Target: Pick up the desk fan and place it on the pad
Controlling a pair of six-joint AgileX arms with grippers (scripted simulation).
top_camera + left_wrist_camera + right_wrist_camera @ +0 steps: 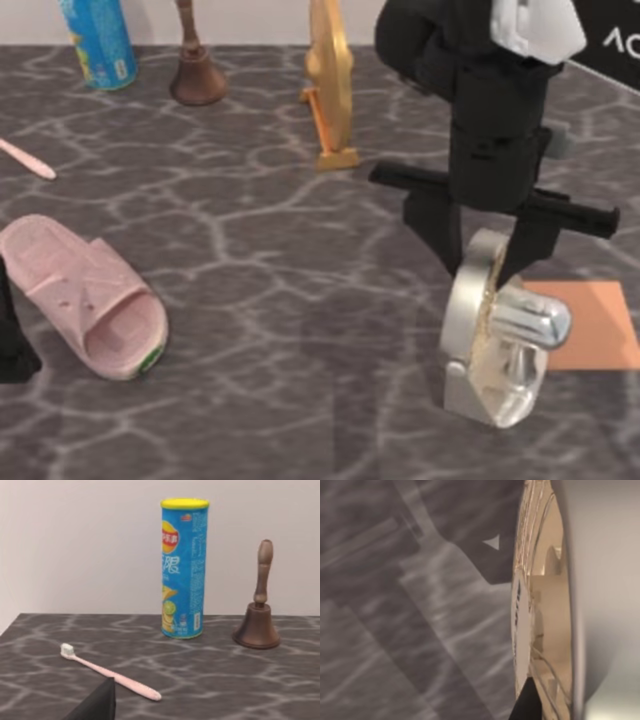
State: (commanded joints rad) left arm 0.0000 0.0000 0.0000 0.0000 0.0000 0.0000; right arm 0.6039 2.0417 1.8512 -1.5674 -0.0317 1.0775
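The silver desk fan [495, 335] stands on edge at the right of the table, with its tan inner face [547, 610] and its chrome hub pointing towards the pad. My right gripper [490, 252] comes down from above and is shut on the top of the fan's ring. One dark fingertip [526, 702] presses against the tan face; the other is hidden behind the ring. The salmon-orange pad [595, 325] lies flat just right of the fan, its left edge covered by the hub. I cannot tell whether the fan's base touches the table. My left gripper [12, 345] is parked at the left edge, open.
A pink slipper [90, 295] lies at the left. At the back stand a blue crisp can [98, 42], a brown hand bell [196, 70] and a golden disc on an orange stand [330, 85]. A pink toothbrush [112, 676] lies near the far left edge.
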